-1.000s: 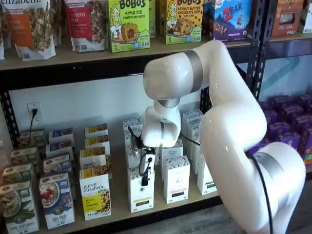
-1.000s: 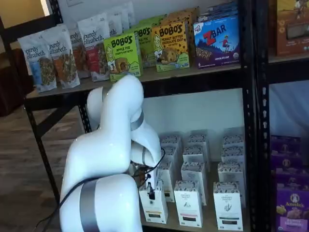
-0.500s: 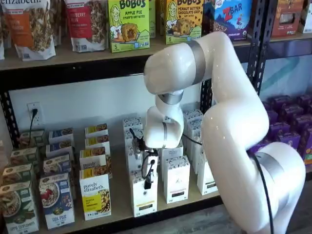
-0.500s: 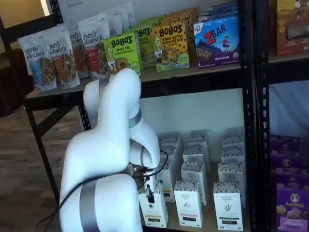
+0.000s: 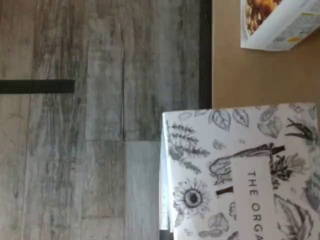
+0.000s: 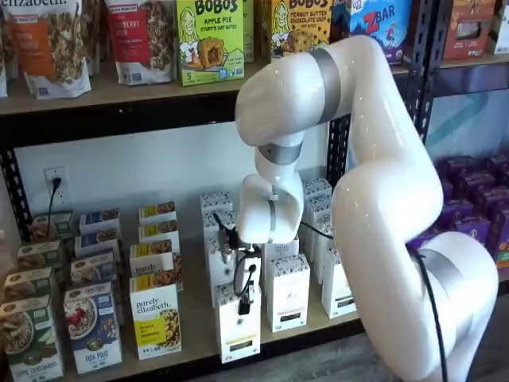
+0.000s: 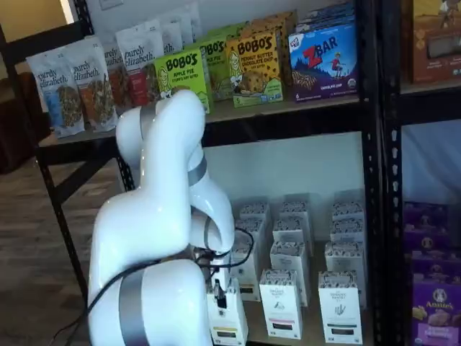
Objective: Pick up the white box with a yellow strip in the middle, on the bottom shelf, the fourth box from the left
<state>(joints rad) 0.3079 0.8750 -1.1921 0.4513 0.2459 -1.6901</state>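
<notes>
Both shelf views show the black pincer (image 6: 245, 298) apparently clenched on the tall speckle-topped white box (image 6: 237, 330).

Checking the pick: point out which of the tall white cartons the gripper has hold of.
The white box at the front of its row, with the yellow strip. The gripper is shut on its top, and it sticks out past the bottom shelf edge; its pink-strip neighbour stands untouched.

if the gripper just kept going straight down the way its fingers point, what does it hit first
The gripper points down and is already shut on the white box, so the box comes first. Below the box is probably the front edge of the bottom shelf, though depth there is unclear.
</notes>
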